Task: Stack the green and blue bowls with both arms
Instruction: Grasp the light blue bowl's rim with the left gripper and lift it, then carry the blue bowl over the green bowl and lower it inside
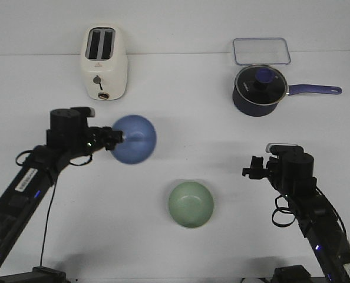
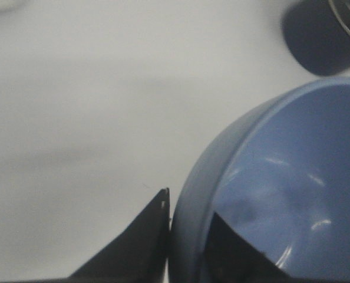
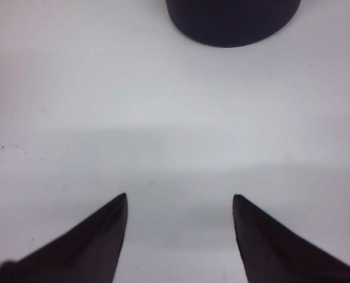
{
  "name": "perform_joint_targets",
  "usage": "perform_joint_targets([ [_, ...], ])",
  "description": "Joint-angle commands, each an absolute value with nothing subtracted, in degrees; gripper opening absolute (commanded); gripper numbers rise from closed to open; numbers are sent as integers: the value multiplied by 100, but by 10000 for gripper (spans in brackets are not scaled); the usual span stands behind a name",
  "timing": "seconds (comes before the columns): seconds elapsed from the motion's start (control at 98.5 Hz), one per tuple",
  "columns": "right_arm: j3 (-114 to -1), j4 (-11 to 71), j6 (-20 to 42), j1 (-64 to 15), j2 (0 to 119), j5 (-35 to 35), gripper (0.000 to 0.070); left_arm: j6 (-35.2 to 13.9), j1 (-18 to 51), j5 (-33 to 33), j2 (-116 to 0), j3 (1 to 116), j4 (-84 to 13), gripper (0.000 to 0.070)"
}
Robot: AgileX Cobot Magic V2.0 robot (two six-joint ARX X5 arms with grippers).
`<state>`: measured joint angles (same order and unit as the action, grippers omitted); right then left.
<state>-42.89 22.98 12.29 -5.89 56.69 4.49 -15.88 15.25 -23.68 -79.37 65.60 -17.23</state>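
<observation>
Left of centre, left gripper [image 1: 117, 138] jaws clamped on blue bowl [image 1: 135, 139] rim, carrying step. Right gripper [image 3: 180, 236] jaws apart, idle. Next: lower into green bowl [image 1: 190, 204].

Two bowls, blue [image 1: 134, 140] and green [image 1: 190, 204]; one toaster [image 1: 103, 63]; one saucepan [image 1: 258, 90]; one clear container [image 1: 261, 51].

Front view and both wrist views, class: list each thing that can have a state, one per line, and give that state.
blue bowl: gripped by its rim, tilted, opening facing the camera
green bowl: upright on the table, empty, free
left gripper: shut on the blue bowl's rim
right gripper: open, holding nothing
saucepan: upright, glass lid on
toaster: upright, slots empty
clear container: lying flat behind the saucepan
</observation>
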Motion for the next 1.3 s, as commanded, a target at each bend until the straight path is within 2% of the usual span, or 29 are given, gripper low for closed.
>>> perform_joint_targets([
  [0.0, -4322, 2250, 1149, -602, 5712, 478, 374, -1855, 2082, -2449, -7891, 6128, -1415, 14],
  [0.091, -4322, 2274, 1146, -602, 5712, 556, 374, -2167, 2757, -2447, -7848, 5752, -906, 14],
  [0.284, -4322, 2274, 1146, -602, 5712, 648, 374, -2215, 3771, -2344, -8134, 5714, -548, 14],
  [0.477, -4322, 2276, 1146, -602, 5712, 663, 374, -2126, 4263, -2067, -8440, 5714, -515, 14],
  [0.67, -4322, 2272, 1146, -602, 5712, 663, 374, -2023, 4429, -1953, -8632, 5717, -331, 23],
  [0.711, -4322, 2274, 1146, -602, 5712, 661, 374, -2001, 4442, -1955, -8632, 5717, -327, 68],
  [0.832, -4322, 2272, 1142, -602, 5712, 661, 374, -1946, 4497, -1955, -8630, 5749, -346, 335],
  [0.893, -4322, 2272, 1142, -602, 5712, 661, 374, -1949, 4484, -1953, -8602, 5780, -364, 380],
  [1.066, -4322, 2255, 1044, -602, 5706, 661, 374, -1640, 4115, -1835, -8226, 5937, -725, 381],
  [1.208, -4322, 2108, 888, -602, 5640, 663, 368, -1361, 3492, -1057, -7542, 5951, -993, 373],
  [1.249, -4322, 2086, 886, -602, 5583, 663, 344, -1232, 3284, -729, -7330, 5951, -1066, 341],
  [1.289, -4322, 2038, 886, -602, 5524, 672, 289, -1076, 3072, -397, -7116, 5951, -1144, 260],
])
